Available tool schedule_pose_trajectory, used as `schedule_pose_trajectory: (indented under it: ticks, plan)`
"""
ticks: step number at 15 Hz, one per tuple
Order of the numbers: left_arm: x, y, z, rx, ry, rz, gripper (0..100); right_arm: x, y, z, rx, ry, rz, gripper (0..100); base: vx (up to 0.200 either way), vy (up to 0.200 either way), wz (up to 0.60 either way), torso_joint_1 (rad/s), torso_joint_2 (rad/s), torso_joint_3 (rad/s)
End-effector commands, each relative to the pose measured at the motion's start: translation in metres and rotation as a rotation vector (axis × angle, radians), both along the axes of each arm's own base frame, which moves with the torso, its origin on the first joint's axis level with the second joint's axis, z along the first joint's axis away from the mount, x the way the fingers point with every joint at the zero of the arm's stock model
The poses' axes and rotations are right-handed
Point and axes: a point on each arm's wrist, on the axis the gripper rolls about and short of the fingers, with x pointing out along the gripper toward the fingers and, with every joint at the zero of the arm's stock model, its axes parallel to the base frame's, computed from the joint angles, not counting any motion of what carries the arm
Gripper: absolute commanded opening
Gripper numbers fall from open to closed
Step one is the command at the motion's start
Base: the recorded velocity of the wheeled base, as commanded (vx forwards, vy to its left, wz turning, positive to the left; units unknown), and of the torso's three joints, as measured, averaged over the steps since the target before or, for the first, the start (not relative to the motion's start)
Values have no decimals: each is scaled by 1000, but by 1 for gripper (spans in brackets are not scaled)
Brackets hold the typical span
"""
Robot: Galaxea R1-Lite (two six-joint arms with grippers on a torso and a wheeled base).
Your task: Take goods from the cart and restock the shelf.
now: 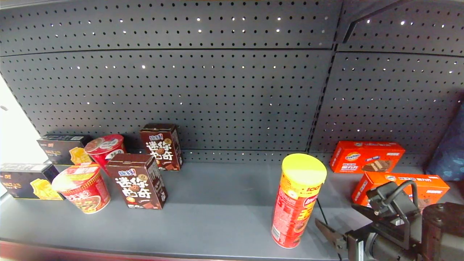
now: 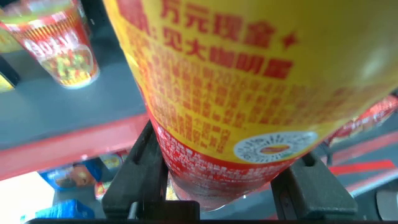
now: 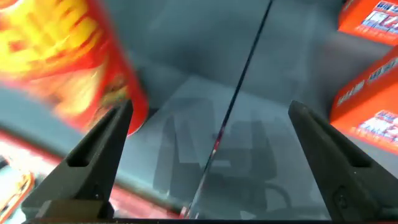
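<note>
A tall chip canister point(image 1: 298, 203) stands on the shelf point(image 1: 224, 214) close to its front edge. The right gripper point(image 3: 211, 112) is spread wide and empty just beside it, and a careless swing would likely topple it. The left gripper point(image 2: 224, 165) is clamped around a second canister point(image 2: 236, 81) in front of the shelf, near cup noodles point(image 2: 59, 40) it might clip. Orange boxes point(image 1: 366, 156) lie beyond the right gripper.

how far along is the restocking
Done: one chip can stands upright on the shelf, with the right gripper open and empty beside it. In hand: the left gripper is clamped on a second can. Left: at least shelving that can.
</note>
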Motion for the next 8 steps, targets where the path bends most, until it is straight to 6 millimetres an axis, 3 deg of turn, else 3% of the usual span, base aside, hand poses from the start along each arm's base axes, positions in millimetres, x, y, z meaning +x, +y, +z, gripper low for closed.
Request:
schedule_pose_trajectory:
  ticks: [1,4,8]
  plan:
    - [1,0,-3,0,1,0,0,22,3,-3,-18,11,-47,100,0,0,0,0,0,0]
    - [2,0,-4,-2,-1,0,0,37,13,-6,-25,17,-47,100,0,0,0,0,0,0]
    - [2,0,-4,-2,0,-2,0,24,21,-8,-28,20,16,100,0,0,0,0,0,0]
